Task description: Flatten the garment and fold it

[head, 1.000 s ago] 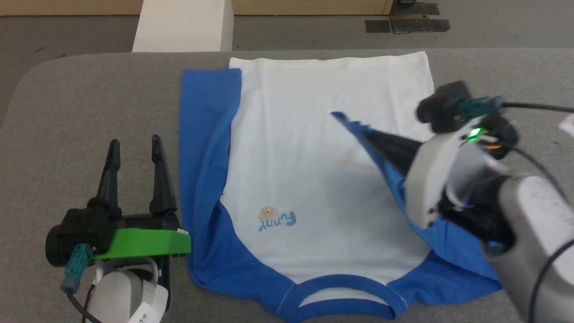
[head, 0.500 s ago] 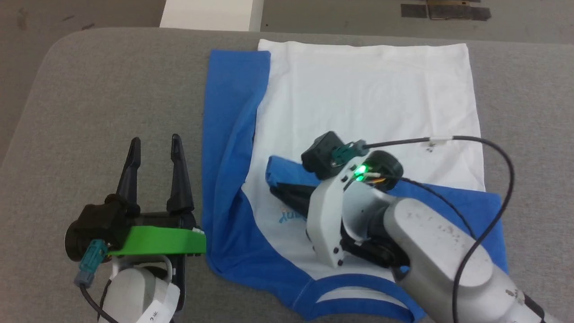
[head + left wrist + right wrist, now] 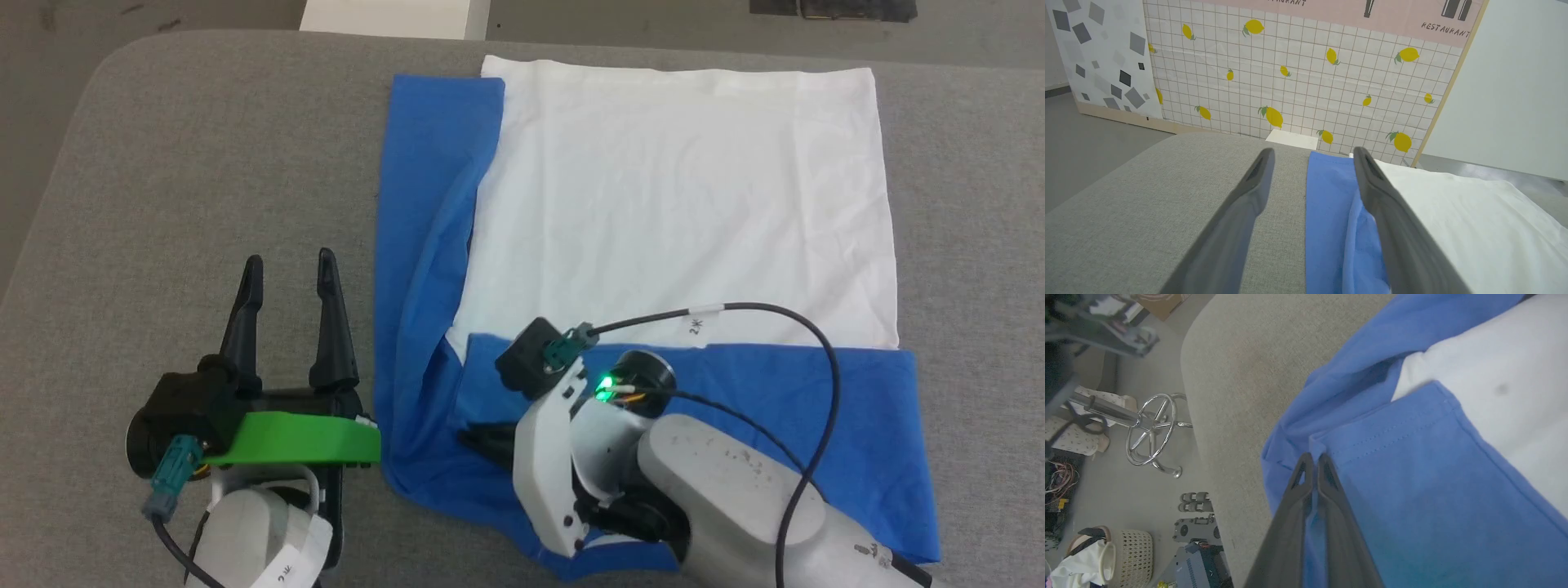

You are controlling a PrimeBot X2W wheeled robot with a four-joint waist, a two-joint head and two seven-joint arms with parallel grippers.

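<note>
Nearer right gripper (image 3: 1312, 457) clenched on blue cuff (image 3: 1384, 433) of soft white cloth shirt (image 3: 678, 188), sleeve lying back behind jaws; left gripper (image 3: 290, 265) released.

A staged test lab: printed lemon-tile backdrop (image 3: 1298, 77) on the far side, electronics boxes (image 3: 1198, 533) littering the floor.

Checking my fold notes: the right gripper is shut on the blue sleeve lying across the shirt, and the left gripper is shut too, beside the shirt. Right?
Not quite. The left gripper is open, its fingers spread apart beside the shirt, as the head view shows. The right gripper is indeed shut on the blue sleeve lying across the shirt.
</note>
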